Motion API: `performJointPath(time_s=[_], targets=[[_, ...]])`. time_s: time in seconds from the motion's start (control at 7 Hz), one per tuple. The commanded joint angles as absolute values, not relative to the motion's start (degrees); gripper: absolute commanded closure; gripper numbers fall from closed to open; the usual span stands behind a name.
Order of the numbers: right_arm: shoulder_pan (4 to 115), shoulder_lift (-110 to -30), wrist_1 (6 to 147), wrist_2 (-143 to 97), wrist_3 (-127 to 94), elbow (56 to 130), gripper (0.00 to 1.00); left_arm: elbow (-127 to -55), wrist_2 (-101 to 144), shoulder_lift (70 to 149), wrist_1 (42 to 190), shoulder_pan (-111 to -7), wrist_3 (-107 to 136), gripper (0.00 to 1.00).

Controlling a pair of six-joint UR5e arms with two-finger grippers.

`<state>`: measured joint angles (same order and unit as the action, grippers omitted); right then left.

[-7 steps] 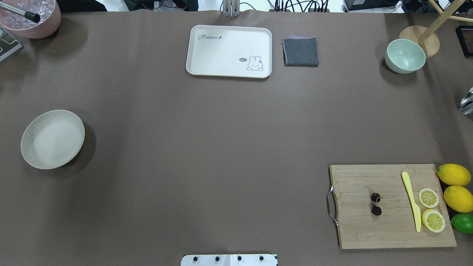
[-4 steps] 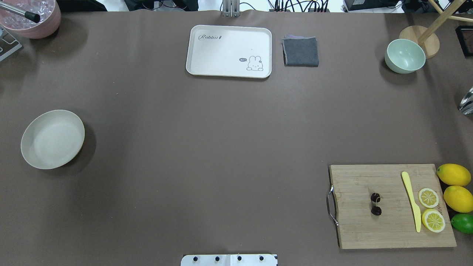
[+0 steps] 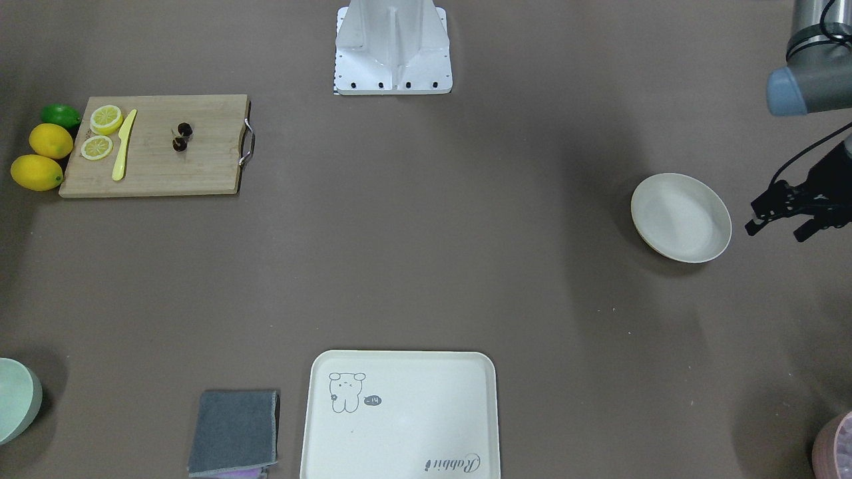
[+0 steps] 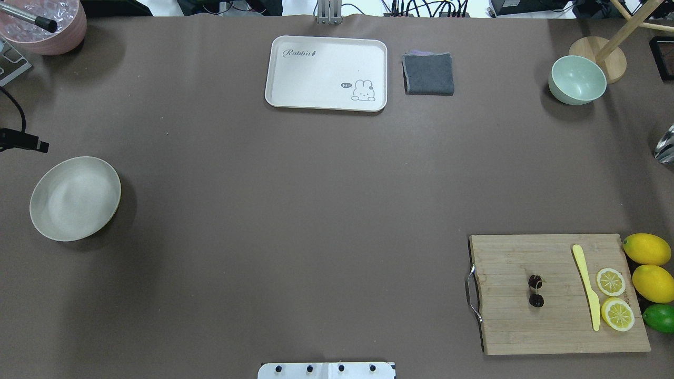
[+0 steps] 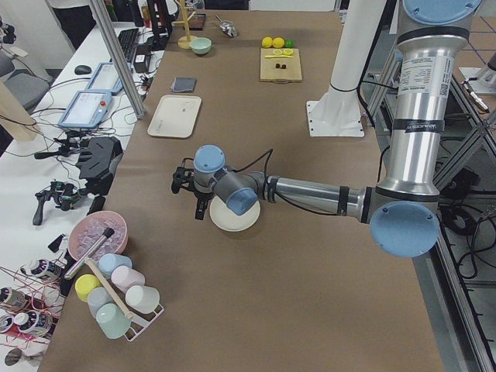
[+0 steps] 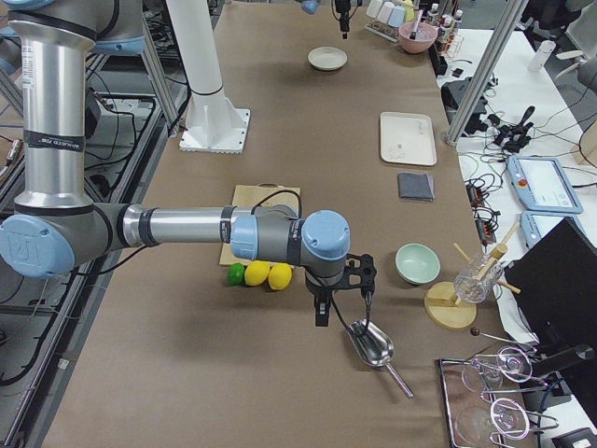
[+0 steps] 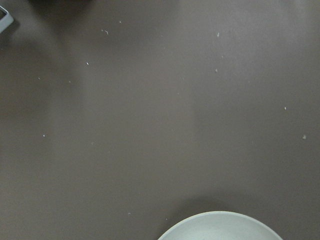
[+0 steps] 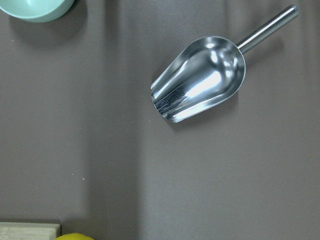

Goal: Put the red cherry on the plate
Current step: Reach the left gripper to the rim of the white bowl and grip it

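The red cherry (image 4: pixel 536 290), two tiny dark fruits on one stem, lies on the wooden cutting board (image 4: pixel 526 326) at the near right; in the front-facing view the cherry (image 3: pixel 181 136) sits upper left. The cream plate (image 4: pixel 73 199) rests bare at the table's left, but at the right in the front-facing view (image 3: pixel 680 217). My left gripper (image 3: pixel 779 227) hovers just outside the plate's outer edge, open, nothing between its fingers; only a black tip (image 4: pixel 31 142) shows overhead. My right gripper (image 6: pixel 322 313) hangs beyond the lemons, far from the cherry; it is open.
On the board lie a yellow knife (image 4: pixel 587 287) and two lemon slices (image 4: pixel 611 281); two lemons (image 4: pixel 646 249) and a lime (image 4: pixel 659 318) sit beside it. A metal scoop (image 8: pixel 200 80) lies under the right wrist. Cream tray (image 4: pixel 326 72), grey cloth (image 4: pixel 428 73), green bowl (image 4: pixel 577 80) stand far.
A black tip of my left gripper has come into the overhead view at the left edge, just beyond the plate. The cherry and plate have not moved.
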<state>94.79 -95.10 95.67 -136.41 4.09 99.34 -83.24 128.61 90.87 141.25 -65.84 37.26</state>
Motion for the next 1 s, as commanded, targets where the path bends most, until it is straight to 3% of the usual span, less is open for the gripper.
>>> performJointPath(time_s=[0.0,0.14,0.86], targets=[[94.83,-95.27,95.71,-136.41,4.04,99.32,0.0,-78.14,128.41,87.64,152.56,-64.86,37.62,0.02],[94.83,-95.27,95.71,-136.41,4.04,99.32,0.0,-78.13,128.67,86.58,153.71,-64.52,37.53,0.08],[95.01,-95.36,95.71,-136.41,4.13,99.14,0.0,-77.78,128.94,86.39,155.57,-60.74,37.7,0.12]])
